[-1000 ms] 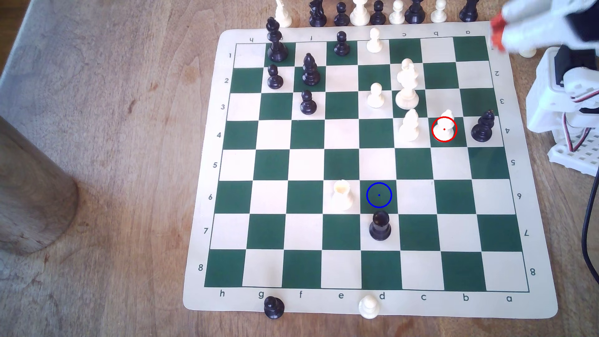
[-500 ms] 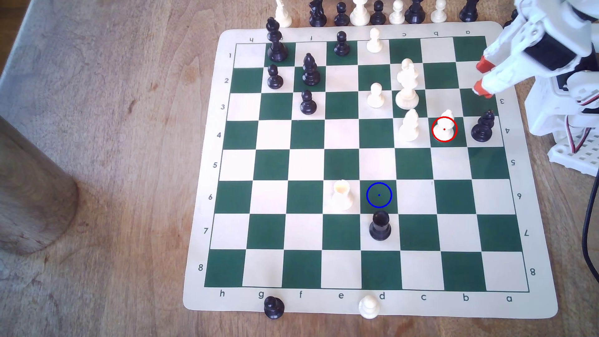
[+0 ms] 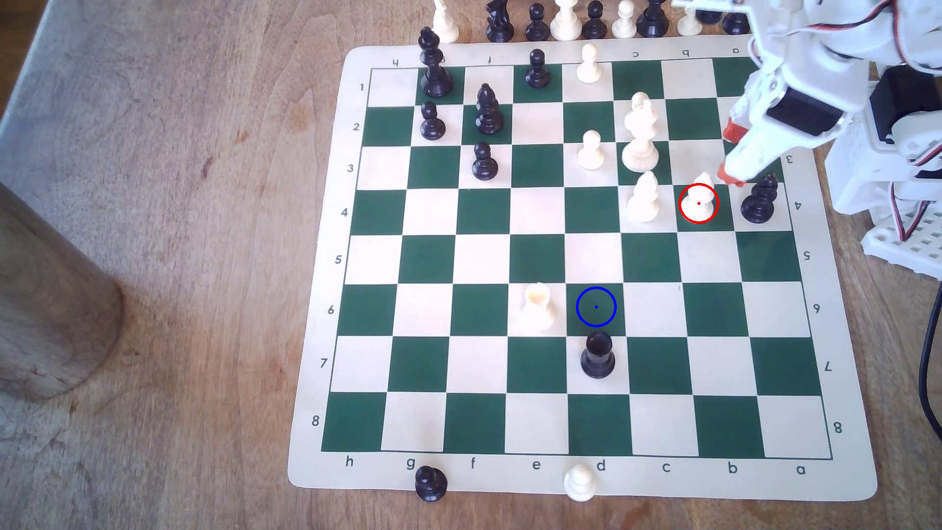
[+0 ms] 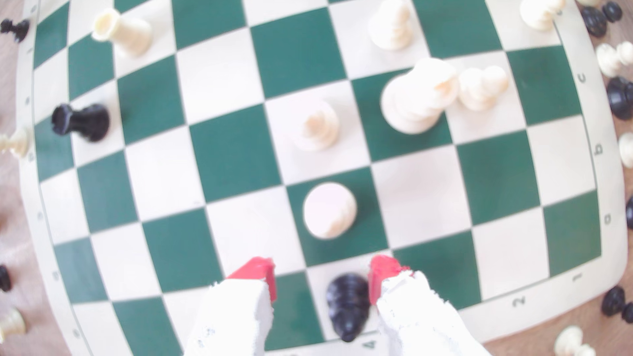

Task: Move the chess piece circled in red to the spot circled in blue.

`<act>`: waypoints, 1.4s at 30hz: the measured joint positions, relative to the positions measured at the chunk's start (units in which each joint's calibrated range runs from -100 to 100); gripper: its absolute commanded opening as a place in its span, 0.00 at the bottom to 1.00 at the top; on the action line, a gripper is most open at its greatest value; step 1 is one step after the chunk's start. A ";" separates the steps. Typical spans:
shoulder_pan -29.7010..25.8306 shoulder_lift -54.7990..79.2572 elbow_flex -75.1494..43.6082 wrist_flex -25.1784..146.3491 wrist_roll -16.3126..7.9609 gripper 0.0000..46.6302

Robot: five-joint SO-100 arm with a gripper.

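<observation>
1. The tool (image 3: 729, 155) is hanging over the board's edge at the exterior view's right, its two red-tipped fingers (image 4: 258, 274) standing wide apart and holding nothing.
2. The chess piece circled in red (image 3: 699, 201) is standing upright on a dark green square in the row marked 4, near the exterior view's right side of the chessboard (image 3: 841, 479).
3. In the exterior view, the lower red tip is sitting just above and to the right of that piece's top; I cannot tell whether it is touching.
4. In the wrist view the same cream piece (image 4: 329, 209) is lying ahead of the open fingers and apart from them, not between them.
5. A black bishop (image 3: 759, 199) is standing one square to the exterior view's right of the cream piece; in the wrist view it (image 4: 347, 306) is showing in the gap between the two fingers.
6. A cream bishop (image 3: 643, 199) is standing one square to the exterior view's left of the ringed piece, and a tall cream king (image 3: 639, 132) is standing just beyond it.
7. The spot circled in blue (image 3: 596, 307) is lying bare in the row marked 6, well apart from the tool.
8. A cream rook (image 3: 538, 306) is standing just beside that spot on the exterior view's left, and a black rook (image 3: 597, 355) is standing on the next square toward the board's near edge.
9. The board is lying flat on a wooden worktop (image 3: 153, 255).
</observation>
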 measured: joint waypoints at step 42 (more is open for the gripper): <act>-0.52 15.75 5.33 -17.69 -0.39 0.28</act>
